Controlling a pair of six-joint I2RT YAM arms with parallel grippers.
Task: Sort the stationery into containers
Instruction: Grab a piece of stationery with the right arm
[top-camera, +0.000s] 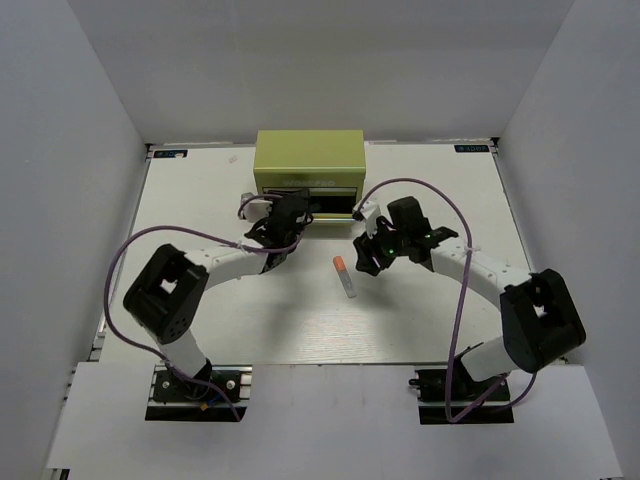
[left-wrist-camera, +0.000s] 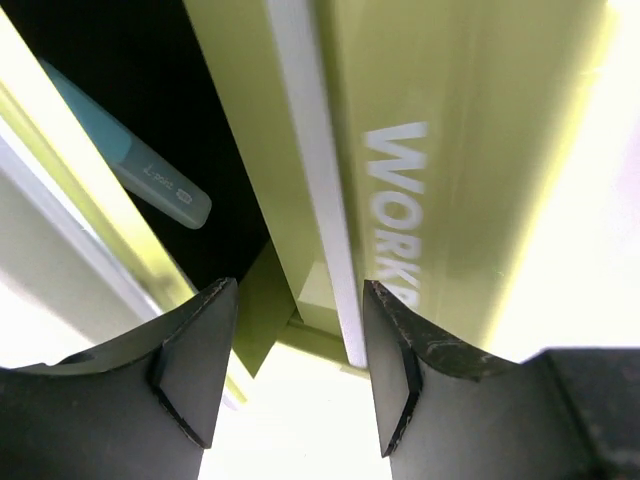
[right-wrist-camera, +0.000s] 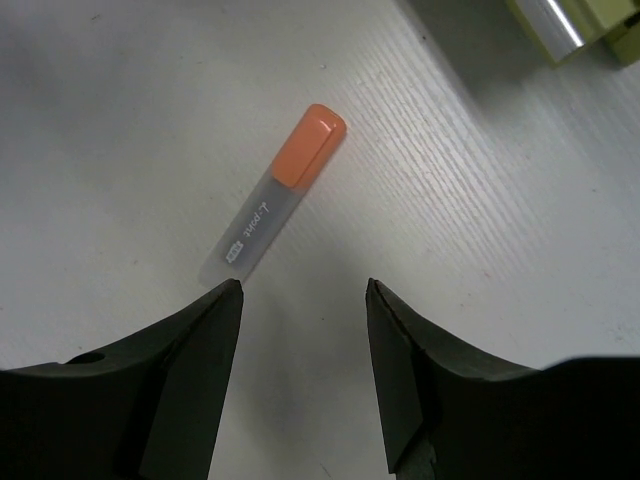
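The yellow-green tool chest (top-camera: 308, 160) stands at the back middle of the table. My left gripper (top-camera: 296, 208) is open and empty right at its front. In the left wrist view the gripper (left-wrist-camera: 295, 350) faces the chest front (left-wrist-camera: 440, 150) beside a drawer that stands open, and a light blue pen (left-wrist-camera: 135, 165) lies in the dark drawer. An orange-capped marker (top-camera: 345, 276) lies on the table in front of the chest. My right gripper (top-camera: 367, 258) is open and empty just right of it. In the right wrist view the marker (right-wrist-camera: 275, 200) lies just beyond the left fingertip (right-wrist-camera: 225, 300). Pens other than these two are not in view.
White walls enclose the table on three sides. A corner of the chest (right-wrist-camera: 580, 25) shows at the top right of the right wrist view. Purple cables (top-camera: 440, 200) loop over both arms.
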